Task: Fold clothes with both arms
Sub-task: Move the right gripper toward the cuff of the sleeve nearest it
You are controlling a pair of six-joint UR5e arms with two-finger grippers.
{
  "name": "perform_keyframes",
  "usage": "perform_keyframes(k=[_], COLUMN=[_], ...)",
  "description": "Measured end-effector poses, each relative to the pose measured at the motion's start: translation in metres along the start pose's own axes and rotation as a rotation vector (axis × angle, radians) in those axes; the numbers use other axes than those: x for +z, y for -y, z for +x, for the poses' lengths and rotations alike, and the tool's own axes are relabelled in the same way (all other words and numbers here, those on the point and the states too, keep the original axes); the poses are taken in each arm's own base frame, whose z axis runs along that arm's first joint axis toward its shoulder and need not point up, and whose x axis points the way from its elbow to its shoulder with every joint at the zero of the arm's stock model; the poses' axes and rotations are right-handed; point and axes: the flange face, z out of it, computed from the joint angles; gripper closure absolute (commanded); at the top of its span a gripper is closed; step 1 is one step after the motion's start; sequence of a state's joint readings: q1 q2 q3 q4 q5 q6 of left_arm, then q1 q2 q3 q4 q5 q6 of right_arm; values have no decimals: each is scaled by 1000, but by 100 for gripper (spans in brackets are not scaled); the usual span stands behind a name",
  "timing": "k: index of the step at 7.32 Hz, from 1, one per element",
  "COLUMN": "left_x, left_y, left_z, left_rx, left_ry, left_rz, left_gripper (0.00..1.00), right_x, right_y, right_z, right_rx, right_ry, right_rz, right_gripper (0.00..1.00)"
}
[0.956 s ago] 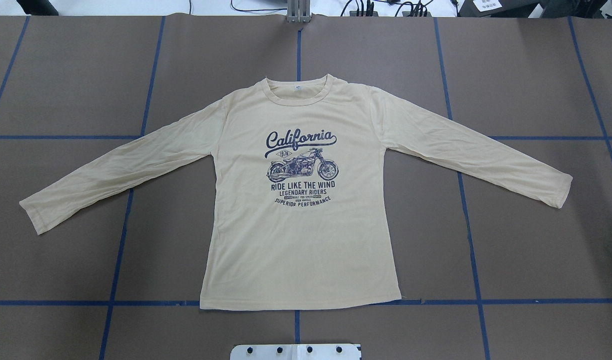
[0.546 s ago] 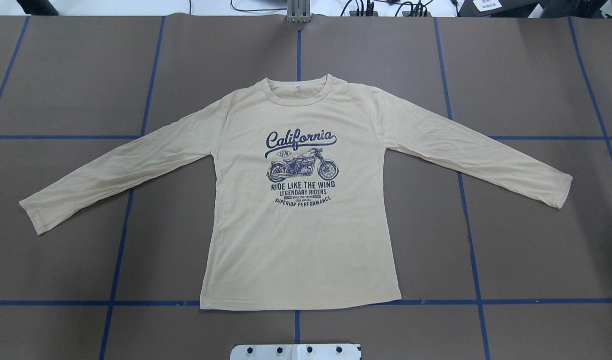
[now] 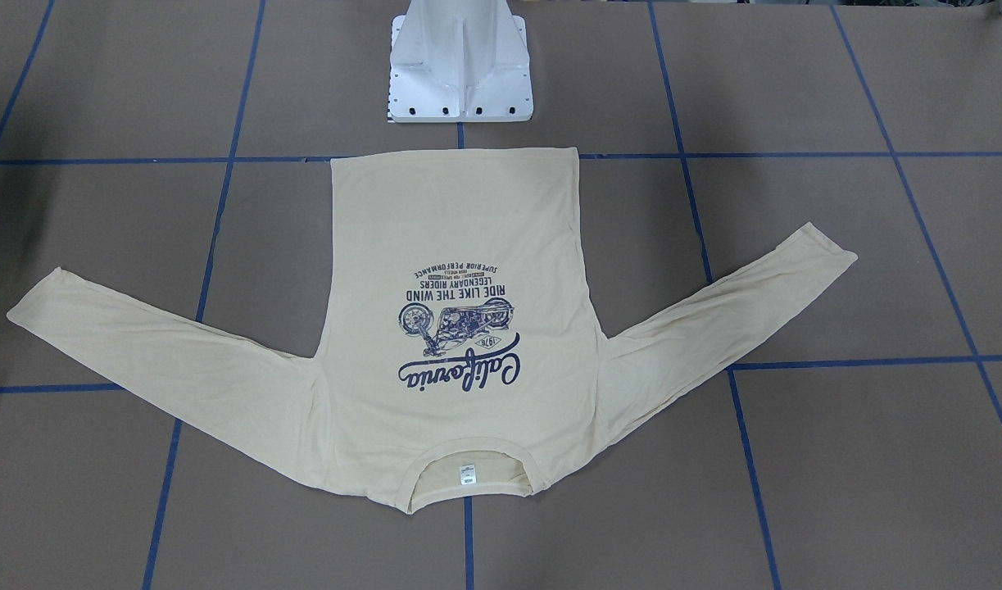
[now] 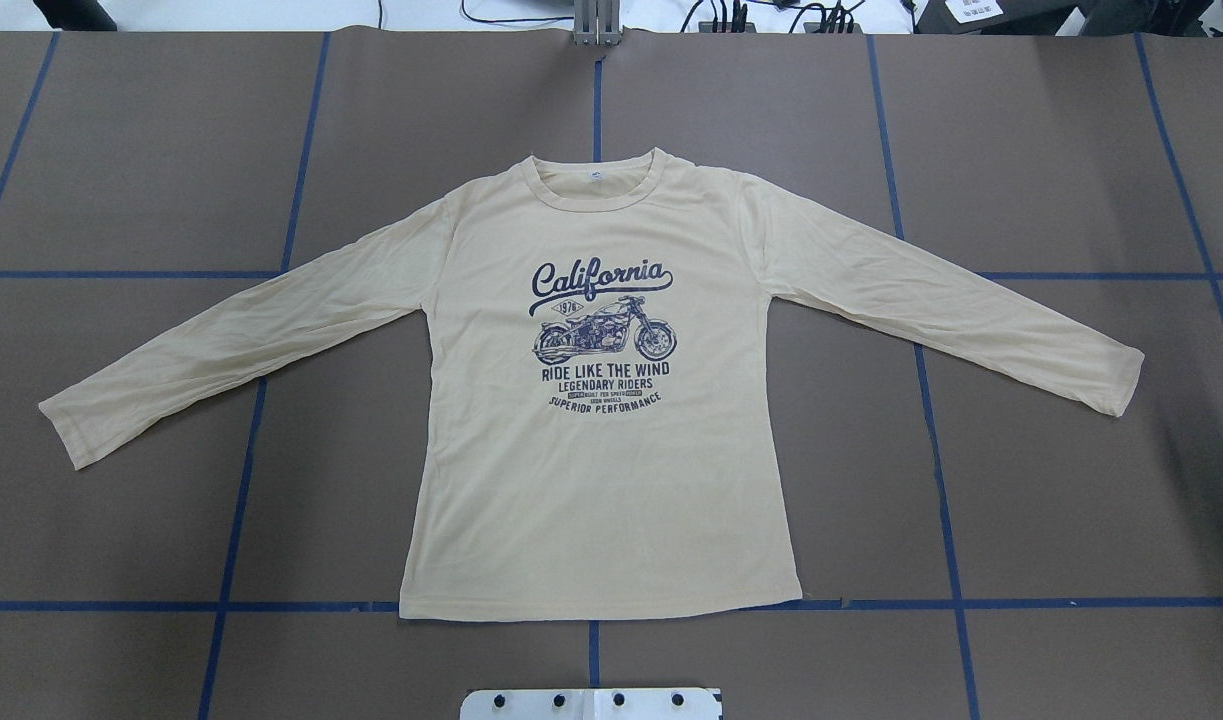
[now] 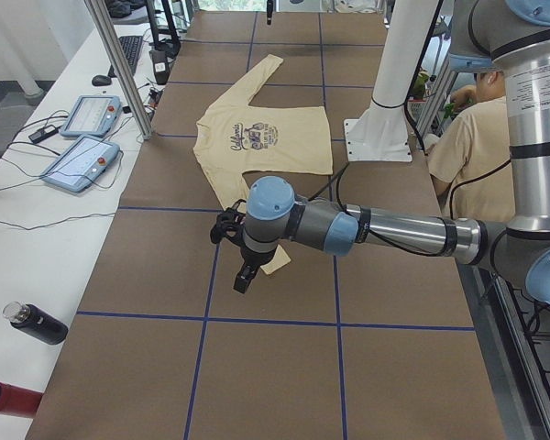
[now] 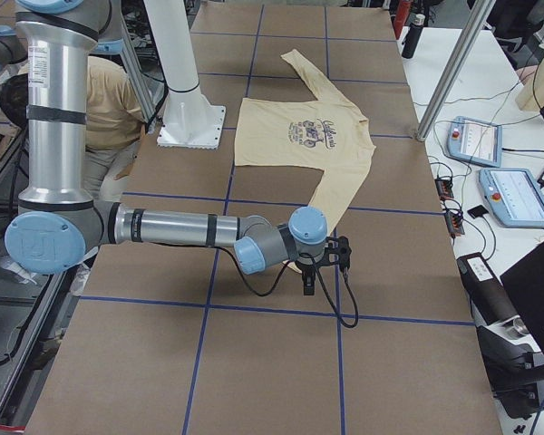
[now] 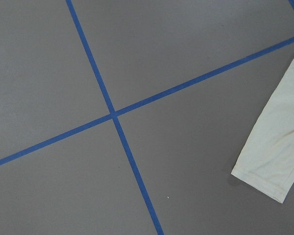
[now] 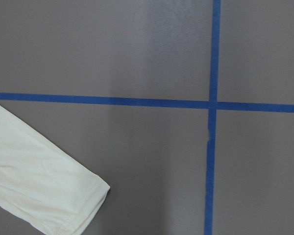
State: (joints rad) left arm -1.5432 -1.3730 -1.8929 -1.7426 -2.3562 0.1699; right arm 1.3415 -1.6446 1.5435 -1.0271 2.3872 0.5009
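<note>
Across the brown paper-covered table with its blue tape grid [image 4: 1071,150], one garment and nothing folded yet.

- Pale cream-yellow long-sleeved T-shirt of thin fabric [image 4: 601,480]: lies flat at table centre, navy "California" motorcycle print [image 4: 601,335] face up. The body's long axis runs straight away from the robot. The hem is nearest the white metal pedestal base [image 3: 460,74] and the collar points to the far side. Sleeves spread wide to both sides, slanting back toward the robot's edge.
- Grey-and-silver left arm [image 5: 385,229]: reaches out well above the table beyond the sleeve end on the robot's left.
- Grey-and-silver right arm [image 6: 181,227]: mirrors it on the other side.
- Black left gripper [image 5: 245,278] and black right gripper [image 6: 308,285]: both point down, off the cloth. Seen only from the side views, so I cannot tell whether the fingers are apart or together.
- Left sleeve cuff [image 7: 264,181] sits at the edge of the left wrist view, and the right sleeve cuff [image 8: 83,196] at the corner of the right one. Neither is centred.
- Small white neck label [image 3: 466,475] shows inside the collar.

Judgement: opening step, the approach to the cuffs. Next, each gripper likely needs to shift inward over its cuff, come down, pinch the thin cloth without bunching it, then carry the sleeve across the chest.
</note>
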Motion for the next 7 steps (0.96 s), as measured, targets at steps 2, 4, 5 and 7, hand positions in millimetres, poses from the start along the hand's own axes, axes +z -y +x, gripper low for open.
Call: perform_keyframes(k=[2,4,5,7], left_x=[0,0,0,-1], left_y=[0,0,1,1], left_z=[0,0,0,1], left_rx=[0,0,0,2], left_ry=[0,-1,-1,-1], left_rz=[0,1,1,3], left_gripper=[0,0,0,0], right_x=[40,78,89,100], right_y=[-5,-14,-16,-20], right_z=[-33,-70,-76,-72], right_rx=[109,188,208,225], right_ry=[34,36,33,19], right_rz=[54,83,84,74], right_gripper=[8,11,12,15])
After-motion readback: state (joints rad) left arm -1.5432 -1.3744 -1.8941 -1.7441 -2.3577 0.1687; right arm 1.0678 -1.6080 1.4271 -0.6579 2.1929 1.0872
